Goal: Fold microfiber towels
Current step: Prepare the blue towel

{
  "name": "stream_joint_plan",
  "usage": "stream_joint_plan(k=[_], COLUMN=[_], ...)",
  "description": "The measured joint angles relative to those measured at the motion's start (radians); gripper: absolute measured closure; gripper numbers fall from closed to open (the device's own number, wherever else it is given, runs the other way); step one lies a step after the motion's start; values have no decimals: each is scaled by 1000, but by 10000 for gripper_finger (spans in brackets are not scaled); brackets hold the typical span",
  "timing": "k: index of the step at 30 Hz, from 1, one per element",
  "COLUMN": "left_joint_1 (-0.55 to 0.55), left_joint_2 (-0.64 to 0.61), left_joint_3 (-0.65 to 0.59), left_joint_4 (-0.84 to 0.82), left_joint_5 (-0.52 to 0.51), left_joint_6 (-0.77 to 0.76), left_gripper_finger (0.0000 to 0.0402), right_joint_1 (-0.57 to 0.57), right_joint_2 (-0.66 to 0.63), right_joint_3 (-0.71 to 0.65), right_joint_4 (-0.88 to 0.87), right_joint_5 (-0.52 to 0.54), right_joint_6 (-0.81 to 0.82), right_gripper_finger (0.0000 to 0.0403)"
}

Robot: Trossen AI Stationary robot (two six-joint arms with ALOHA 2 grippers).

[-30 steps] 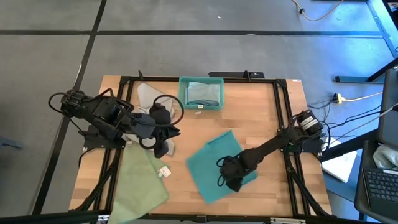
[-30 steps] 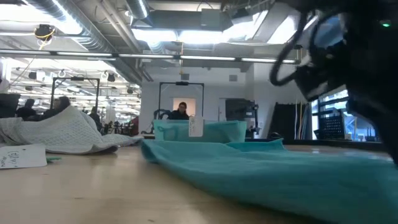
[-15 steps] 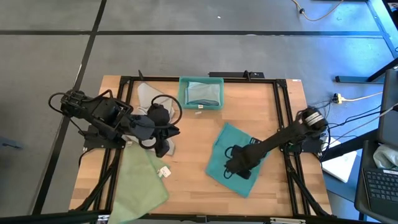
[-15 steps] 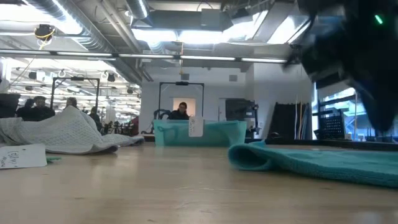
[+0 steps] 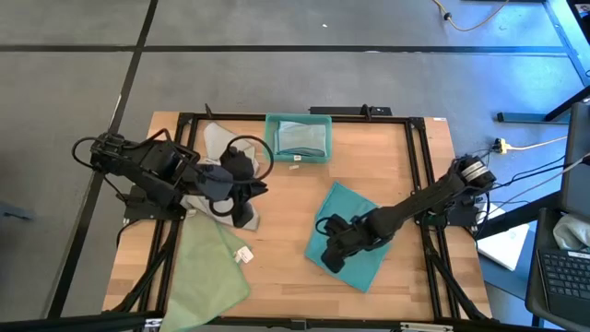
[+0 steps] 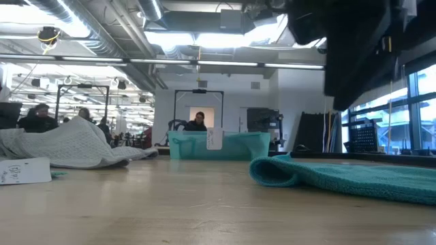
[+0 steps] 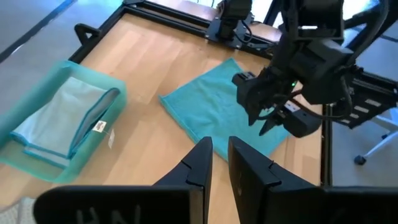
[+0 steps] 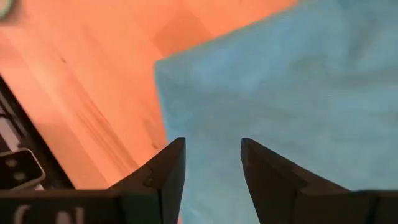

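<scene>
- Starting at the left of the high view, the left arm (image 5: 138,166) reaches in over the table's (image 5: 387,157) left half, and its left gripper (image 5: 247,205) hangs above a rumpled grey towel (image 5: 214,140).
- The left gripper's fingers (image 7: 200,163) stand nearly together with only a thin slit between them, and nothing is in them.
- A pale green towel (image 5: 214,269) lies spread flat near the front left corner, with a small white tag (image 5: 244,255) at its inner edge.
- A teal bin (image 5: 299,137) sits at the back middle of the table, holding a folded pale blue-green towel (image 5: 300,136); a small white label (image 5: 296,166) lies on the wood just in front of it.
- A teal towel (image 5: 355,244) lies right of centre, folded over on itself, with its rounded fold edge (image 6: 269,170) facing the low camera.
- The right gripper (image 5: 332,260) is over the teal towel's front left part; the low view shows the arm as a dark mass raised above the cloth.
- Its fingers (image 8: 163,174) are spread apart with the teal cloth showing between them, and they pinch nothing.
- The right arm (image 5: 424,198) stretches in from the table's right edge.
- In the low view, people (image 6: 197,122) show in the room far behind the table.
</scene>
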Motion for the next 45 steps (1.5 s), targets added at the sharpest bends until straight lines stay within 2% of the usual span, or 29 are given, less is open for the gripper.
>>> stream_joint_plan(k=[6,12,15,23,31,38,42,45], left_joint_1=[0,-12,-22,-46,-84,-86,-86,-86], left_joint_2=[0,0,0,0,0,0,0,0], left_joint_3=[0,0,0,0,0,0,0,0], left_joint_4=[-42,-73,-75,-101,-126,-128,-129,-133], left_joint_5=[32,91,91,91,86,64,50,46], left_joint_6=[7,16,57,67,42,42,30,25], left_gripper_finger=[358,358,358,358,358,358,358,358], right_joint_1=[0,0,0,11,48,96,127,135], right_joint_2=[124,201,199,209,223,217,214,184], right_joint_3=[0,0,0,0,-2,7,26,52], right_joint_4=[256,376,344,271,161,-23,-163,-212], right_joint_5=[-12,-188,-212,-179,-240,-346,-345,-304], right_joint_6=[-4,-61,-92,-130,-112,-98,-109,-114], right_gripper_finger=[244,244,244,244,244,244,244,244])
